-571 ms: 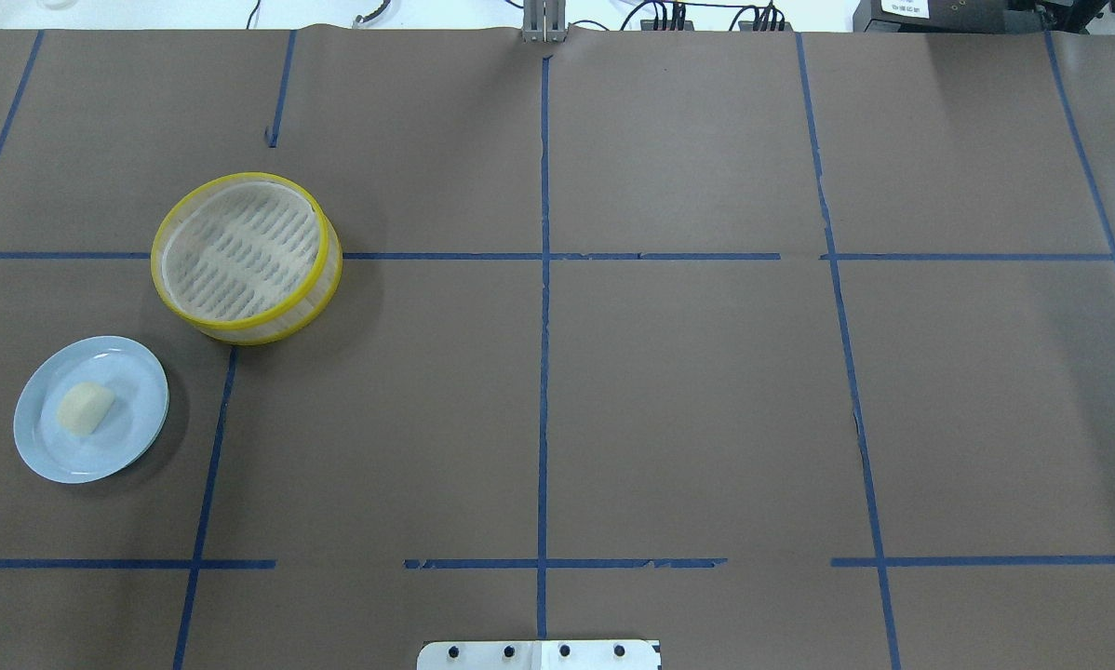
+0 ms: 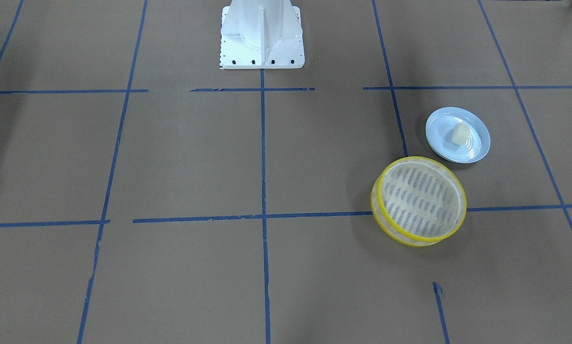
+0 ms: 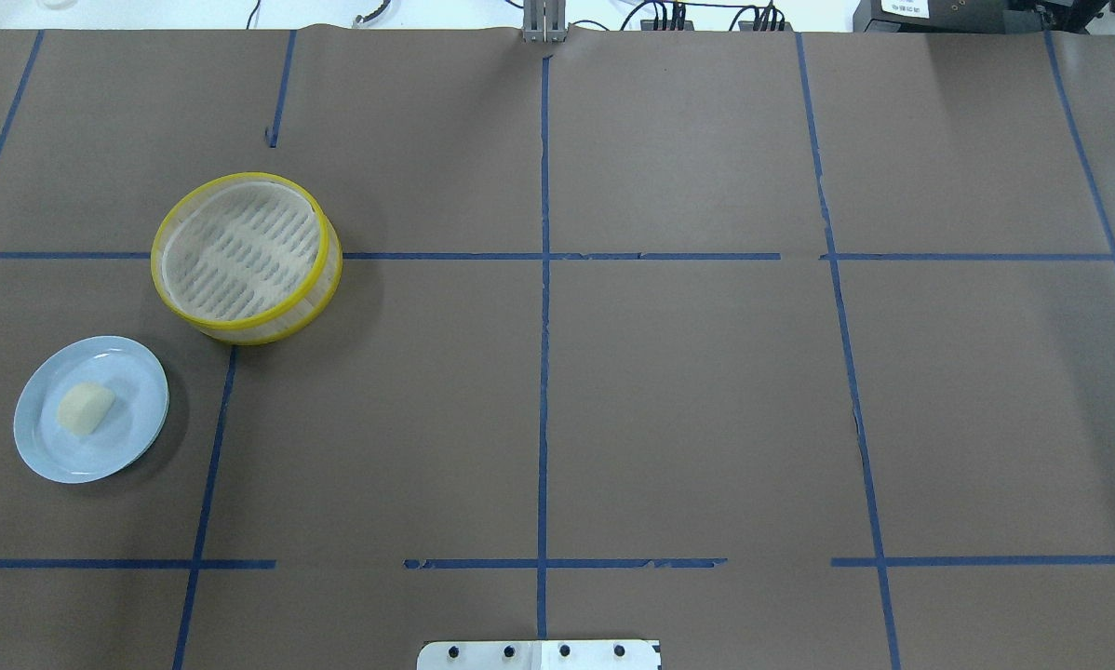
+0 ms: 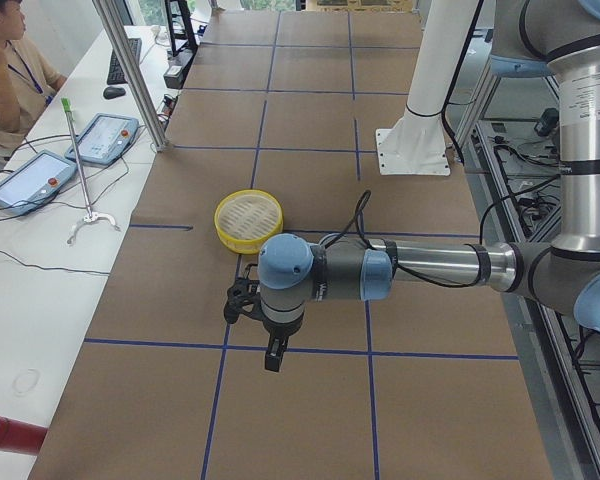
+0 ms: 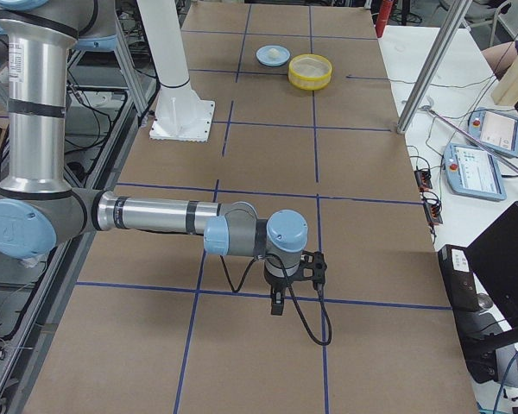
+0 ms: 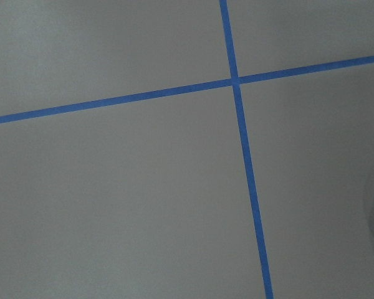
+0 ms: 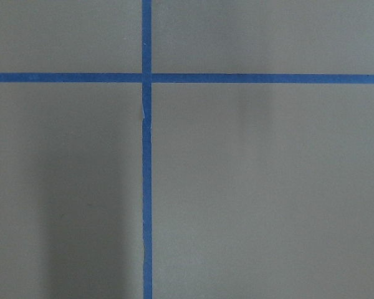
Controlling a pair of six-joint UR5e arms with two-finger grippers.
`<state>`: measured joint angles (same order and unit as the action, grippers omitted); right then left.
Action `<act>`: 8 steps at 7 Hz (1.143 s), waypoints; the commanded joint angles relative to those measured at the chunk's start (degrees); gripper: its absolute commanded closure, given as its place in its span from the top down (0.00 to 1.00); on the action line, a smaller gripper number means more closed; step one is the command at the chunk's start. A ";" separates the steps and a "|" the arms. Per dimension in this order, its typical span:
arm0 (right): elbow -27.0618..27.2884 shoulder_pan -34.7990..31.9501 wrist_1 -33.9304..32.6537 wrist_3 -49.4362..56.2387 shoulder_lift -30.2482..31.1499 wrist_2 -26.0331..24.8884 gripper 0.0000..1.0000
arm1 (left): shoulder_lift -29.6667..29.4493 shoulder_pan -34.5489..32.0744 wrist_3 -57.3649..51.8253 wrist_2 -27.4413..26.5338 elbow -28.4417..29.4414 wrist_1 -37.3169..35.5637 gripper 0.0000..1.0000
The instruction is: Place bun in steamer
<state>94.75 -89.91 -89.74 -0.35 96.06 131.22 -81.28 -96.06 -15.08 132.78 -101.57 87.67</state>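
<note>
Plainly, nothing is in hand yet. Nearest us, the left gripper hangs pointing down over a tape crossing on the brown table. The right gripper hangs likewise at the opposite end. Both show only in the side views, and their fingers stand wide open. We judge that the arms are held out toward the ends so that the working area lies open to the fixed cameras.

Going outward in the overhead view, the bun rests in the middle of the pale blue plate, at about 9 o'clock on the table, with nothing touching it. Just beyond, at about 1 o'clock from the plate and apart from it, stands the steamer, lidless, its slotted base bare. We take that closeness as meant for a short carry from plate to basket. Since both things lie on the left arm's side, that arm looks to us the natural one for the pick.
</note>
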 commanded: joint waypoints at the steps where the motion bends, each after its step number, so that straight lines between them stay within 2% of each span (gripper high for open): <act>1: 0.00 0.00 0.00 0.00 0.00 0.00 1.00 | -0.19 0.34 0.05 0.37 2.32 3.96 1.00; 2: 0.00 0.00 0.00 0.00 0.00 0.00 1.00 | -0.11 3.47 1.96 0.81 3.30 13.05 1.00; 3: 0.00 0.00 0.00 0.00 0.00 0.00 1.00 | -0.54 12.29 11.99 1.07 2.70 16.44 1.00; 4: 0.00 0.00 0.00 0.00 0.00 0.00 1.00 | -0.55 18.39 17.74 0.99 3.13 24.74 1.00; 5: 0.00 0.00 0.00 0.00 0.00 0.00 1.00 | -0.72 21.32 27.20 0.64 3.22 31.18 1.00; 6: 0.00 0.00 0.00 0.00 0.00 0.00 1.00 | -1.16 29.96 35.21 -0.93 3.65 35.51 1.00; 7: 0.00 0.00 0.00 0.00 0.00 0.00 1.00 | -1.94 31.70 40.69 -2.95 2.79 35.90 1.00; 8: 0.00 0.00 0.00 0.00 0.00 0.00 1.00 | -2.39 36.16 44.66 -3.05 2.17 37.12 1.00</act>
<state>94.75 -89.91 -89.73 -0.35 96.06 131.22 -83.05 -64.80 23.74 130.61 -98.73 123.00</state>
